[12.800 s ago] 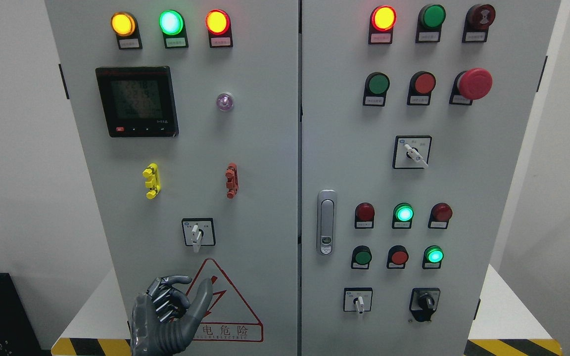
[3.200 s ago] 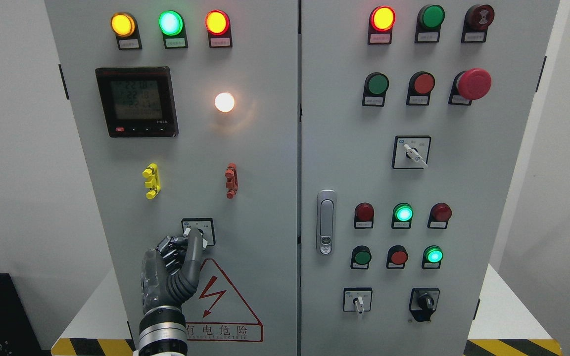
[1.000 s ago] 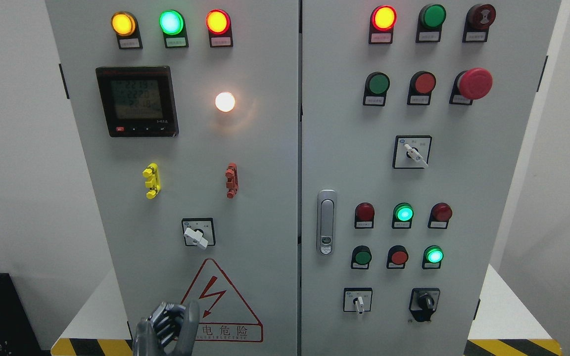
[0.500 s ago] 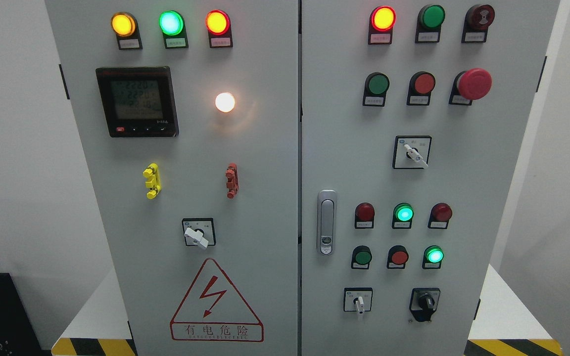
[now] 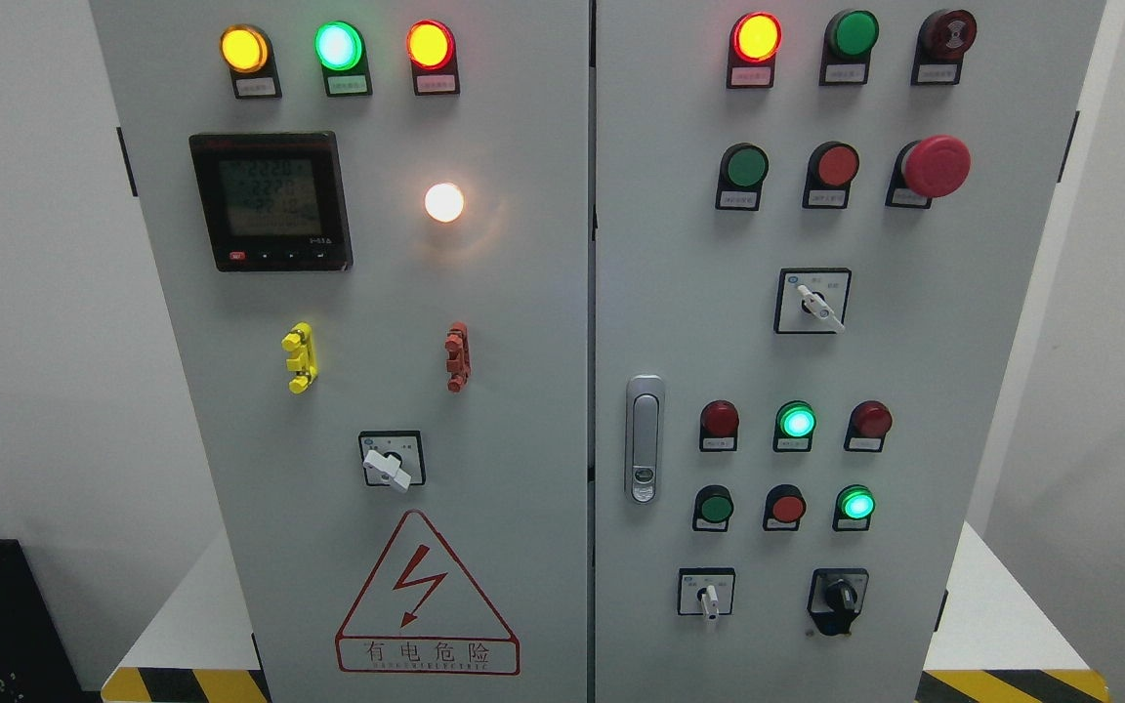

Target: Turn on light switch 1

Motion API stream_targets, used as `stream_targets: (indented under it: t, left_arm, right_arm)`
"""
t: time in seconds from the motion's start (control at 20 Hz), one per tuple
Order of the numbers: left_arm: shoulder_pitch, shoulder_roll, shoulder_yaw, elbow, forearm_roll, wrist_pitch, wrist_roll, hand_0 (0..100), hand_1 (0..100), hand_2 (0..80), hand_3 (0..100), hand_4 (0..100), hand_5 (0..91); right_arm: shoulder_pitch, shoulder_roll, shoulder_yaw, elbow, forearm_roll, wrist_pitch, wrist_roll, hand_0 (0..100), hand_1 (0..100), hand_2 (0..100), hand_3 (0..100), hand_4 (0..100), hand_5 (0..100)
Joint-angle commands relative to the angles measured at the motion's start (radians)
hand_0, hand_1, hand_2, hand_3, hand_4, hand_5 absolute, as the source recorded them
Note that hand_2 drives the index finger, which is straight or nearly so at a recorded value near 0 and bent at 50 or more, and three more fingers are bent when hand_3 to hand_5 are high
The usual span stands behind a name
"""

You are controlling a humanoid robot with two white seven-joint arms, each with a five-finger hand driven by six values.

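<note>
White glow from the lamp (image 5: 444, 202) up on the left door pretty much tells the story: going by that, I'd call switch 1 on and the job done. Neither of my hands shows anywhere in the shot, so I can't say if they're spread or curled.

So, the switch (image 5: 392, 459) sits in the lower middle of the left door, in a little square black-framed plate right above the red warning triangle (image 5: 427, 596) and below the yellow (image 5: 299, 357) and red (image 5: 457, 356) clips. Its white handle is swung off vertical, with the long axis running diagonally and the free end pointing down and to the right of the frame. My guess is that's the "on" position, since the lamp above it is lit. The plate has tiny labels at the top corners, but they're too small for me to read.

For comparison, the small switch (image 5: 709, 593) at the bottom of the right door has its handle hanging nearly straight down, and the one higher up there (image 5: 813, 301) is angled down-right like mine.

Everything's flush on the vertical door faces, which makes sense for a cabinet you work standing in front of. Meter (image 5: 271, 201) at upper left is showing digits, but they're too blurry to read.
</note>
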Motion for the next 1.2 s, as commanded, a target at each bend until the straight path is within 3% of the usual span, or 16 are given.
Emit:
stream_targets:
  t: [0.0, 0.1, 0.2, 0.35, 0.7, 1.15]
  left_arm:
    - [-0.008, 0.064, 0.017, 0.541, 0.004, 0.184, -0.113, 6, 16, 0.5, 15, 27, 0.0]
    - [-0.007, 0.058, 0.011, 0.541, -0.004, 0.193, -0.124, 6, 12, 0.0, 0, 12, 0.0]
    - [-0.012, 0.044, -0.018, 0.538, -0.012, 0.214, -0.116, 6, 8, 0.0, 0, 0, 0.0]
    - [-0.038, -0.001, -0.052, 0.531, -0.018, 0.242, -0.101, 5, 0, 0.0, 0, 0, 0.0]
    - [-0.087, -0.042, -0.055, 0.532, -0.018, 0.245, -0.084, 5, 0, 0.0, 0, 0, 0.0]
    - [-0.099, -0.041, -0.054, 0.537, -0.018, 0.244, -0.084, 7, 0, 0.0, 0, 0, 0.0]
  right_arm:
    - [-0.001, 0.000, 0.000, 0.000, 0.000, 0.001, -0.001, 31, 0, 0, 0, 0, 0]
    - [-0.001, 0.000, 0.000, 0.000, 0.000, 0.001, -0.001, 31, 0, 0, 0, 0, 0]
    - [0.000, 0.000, 0.000, 0.000, 0.000, 0.001, -0.001, 31, 0, 0, 0, 0, 0]
    - [0.000, 0.000, 0.000, 0.000, 0.000, 0.001, -0.001, 31, 0, 0, 0, 0, 0]
    - [0.000, 0.000, 0.000, 0.000, 0.000, 0.001, -0.001, 31, 0, 0, 0, 0, 0]
    - [0.000, 0.000, 0.000, 0.000, 0.000, 0.001, -0.001, 31, 0, 0, 0, 0, 0]
